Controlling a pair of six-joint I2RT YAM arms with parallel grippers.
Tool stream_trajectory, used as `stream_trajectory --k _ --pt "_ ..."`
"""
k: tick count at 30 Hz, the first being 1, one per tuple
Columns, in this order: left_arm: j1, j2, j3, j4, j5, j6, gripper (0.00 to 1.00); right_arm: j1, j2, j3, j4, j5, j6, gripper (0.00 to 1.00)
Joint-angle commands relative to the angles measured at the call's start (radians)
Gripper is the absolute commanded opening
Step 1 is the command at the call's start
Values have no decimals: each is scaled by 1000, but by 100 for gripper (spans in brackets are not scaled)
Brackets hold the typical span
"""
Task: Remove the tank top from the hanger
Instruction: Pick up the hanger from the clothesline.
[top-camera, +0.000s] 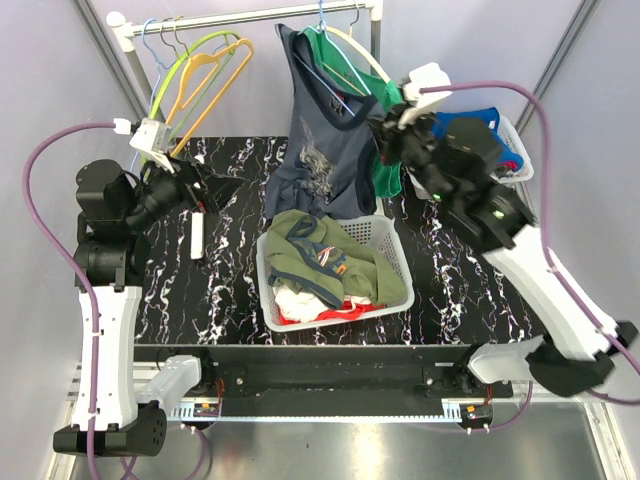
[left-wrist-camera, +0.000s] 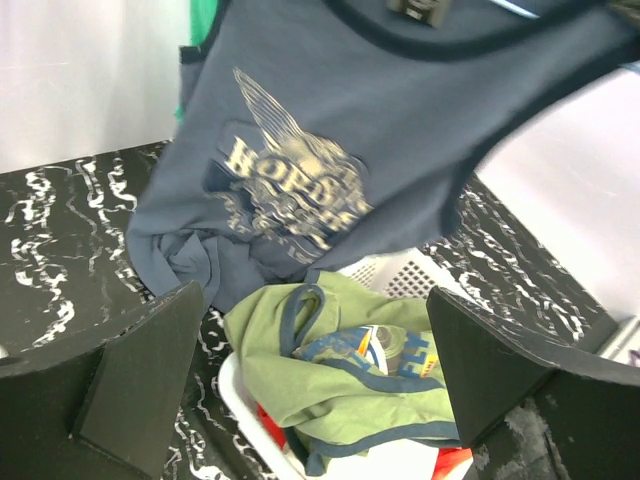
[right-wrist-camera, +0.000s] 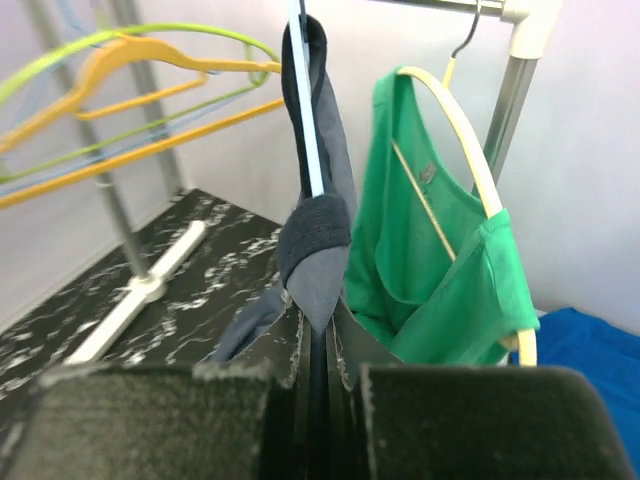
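Right claw (right-wrist-camera: 318, 372) pinches tank top (right-wrist-camera: 318, 240) (hanger (right-wrist-camera: 304, 100) above)

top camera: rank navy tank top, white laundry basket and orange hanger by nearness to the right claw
1. navy tank top: pinched in the right claw, back centre.
2. white laundry basket: below the claw, toward the front.
3. orange hanger: far left at the back.
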Motion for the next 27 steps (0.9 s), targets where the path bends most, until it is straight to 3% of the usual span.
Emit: stream_trajectory --k 1,14,22,27 --pt "3 -2 20 86 80 -45 99 -2 -125 86 -101 -174 56 0" --pt "3 -16 -22 132 136 -55 99 -4 -199 384 -155 -341 61 0" --pt "3 -16 -14 132 142 -53 99 -2 -231 416 -229 -469 72 0" --pt "5 -14 -20 141 140 -62 99 -2 -260 468 -240 -473 76 0"
